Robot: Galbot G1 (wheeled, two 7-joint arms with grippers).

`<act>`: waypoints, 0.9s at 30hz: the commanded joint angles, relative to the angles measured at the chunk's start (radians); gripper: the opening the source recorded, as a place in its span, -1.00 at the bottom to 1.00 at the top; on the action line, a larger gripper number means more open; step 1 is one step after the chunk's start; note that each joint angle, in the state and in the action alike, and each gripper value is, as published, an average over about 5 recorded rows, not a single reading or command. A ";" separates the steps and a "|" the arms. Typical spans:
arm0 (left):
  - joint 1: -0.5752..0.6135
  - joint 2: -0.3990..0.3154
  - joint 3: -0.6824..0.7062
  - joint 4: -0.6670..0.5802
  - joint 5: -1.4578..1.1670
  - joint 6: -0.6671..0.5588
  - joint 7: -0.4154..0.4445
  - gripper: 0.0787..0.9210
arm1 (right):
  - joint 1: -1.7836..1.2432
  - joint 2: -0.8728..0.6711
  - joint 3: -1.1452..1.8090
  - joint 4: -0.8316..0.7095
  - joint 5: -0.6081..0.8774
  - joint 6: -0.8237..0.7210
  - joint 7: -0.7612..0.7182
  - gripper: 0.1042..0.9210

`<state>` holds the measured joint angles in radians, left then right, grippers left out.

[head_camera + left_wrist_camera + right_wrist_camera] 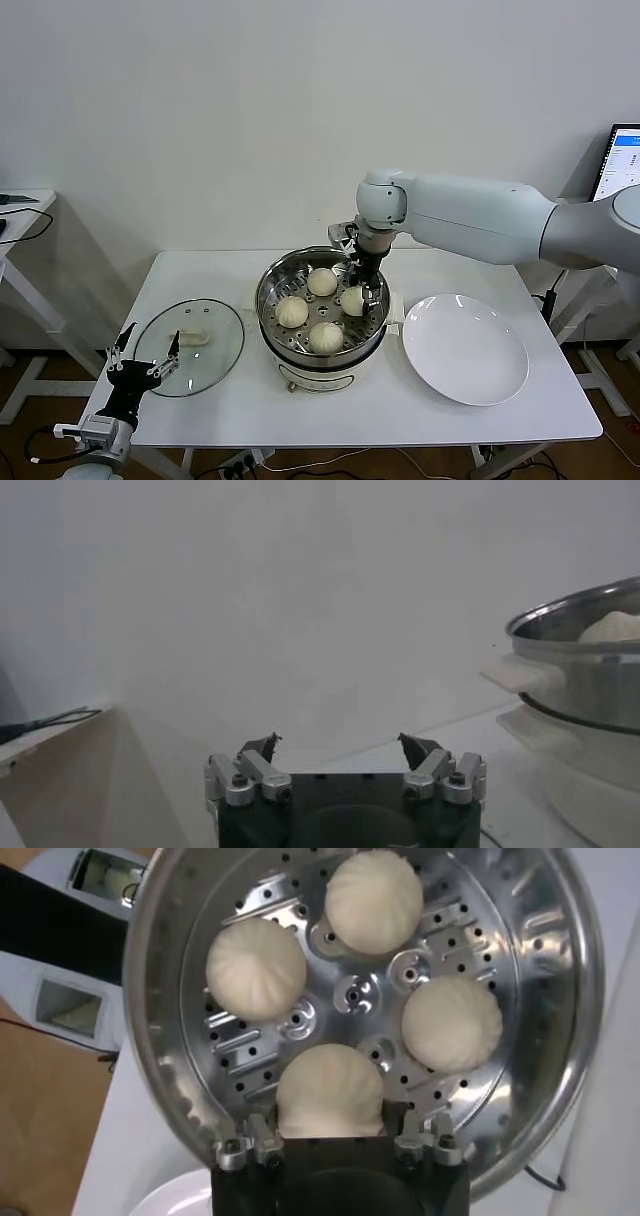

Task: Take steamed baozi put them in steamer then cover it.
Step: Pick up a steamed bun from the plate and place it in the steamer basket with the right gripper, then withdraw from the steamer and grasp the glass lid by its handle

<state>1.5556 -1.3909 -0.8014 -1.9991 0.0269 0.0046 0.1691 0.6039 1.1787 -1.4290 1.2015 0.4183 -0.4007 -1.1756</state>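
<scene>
The steel steamer [275, 288] stands mid-table in its white base, with four cream-white baozi on its perforated tray [352, 998]. Three lie free [322, 281] [292, 311] [326, 337]. My right gripper [357, 292] reaches down into the steamer at its right side, its fingers closed against both sides of the fourth baozi [330, 1088], which sits low on the tray. The glass cover [215, 350] with its white handle [195, 338] lies flat on the table left of the steamer. My left gripper [145, 362] hangs open and empty by the cover's near-left edge.
An empty white plate [465, 347] lies right of the steamer. A monitor [622, 160] stands beyond the table's right end, and a side table is at far left. In the left wrist view the steamer's rim [585, 610] shows off to one side.
</scene>
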 commanded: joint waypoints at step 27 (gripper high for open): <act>0.014 -0.008 0.005 -0.025 0.005 0.000 -0.012 0.77 | -0.077 -0.404 0.422 0.098 0.052 0.003 -0.048 0.76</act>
<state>1.5691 -1.3967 -0.7999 -2.0140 0.0304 0.0019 0.1639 0.6194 1.0472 -1.3043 1.2286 0.4346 -0.3962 -1.2135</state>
